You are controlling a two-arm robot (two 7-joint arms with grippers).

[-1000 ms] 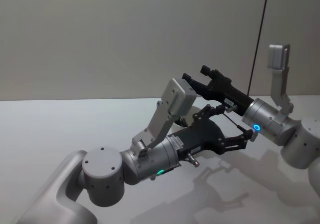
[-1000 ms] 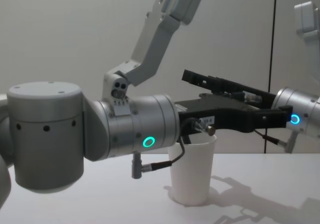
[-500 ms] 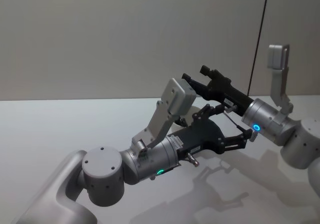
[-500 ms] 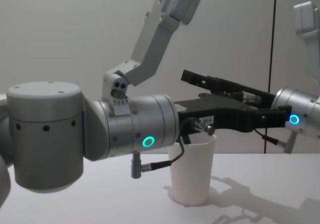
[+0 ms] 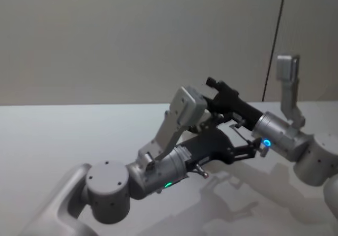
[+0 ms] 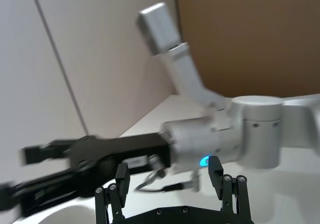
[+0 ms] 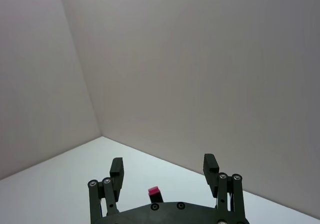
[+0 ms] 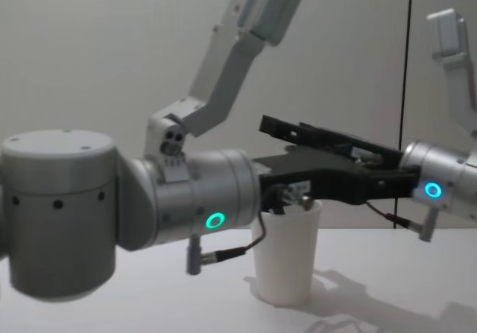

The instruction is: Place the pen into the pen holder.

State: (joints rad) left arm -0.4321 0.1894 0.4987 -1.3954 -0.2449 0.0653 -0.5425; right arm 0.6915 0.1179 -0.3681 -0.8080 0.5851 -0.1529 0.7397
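Both grippers above pen holder [image 8: 286,255] — left gripper [image 6: 170,176] jaws open, empty; right gripper [image 7: 162,170] likewise.

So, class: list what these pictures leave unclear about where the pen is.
- Chest view: the inside of the pen holder. Its own wall hides it from this side, so whether it holds a pen is unknown.
- Right wrist view: the small pink piece at the base of the open right gripper is partly covered by the gripper body. It may or may not be the pen.
- Left wrist view: the right gripper's far end is blurred and cut off by the edge.
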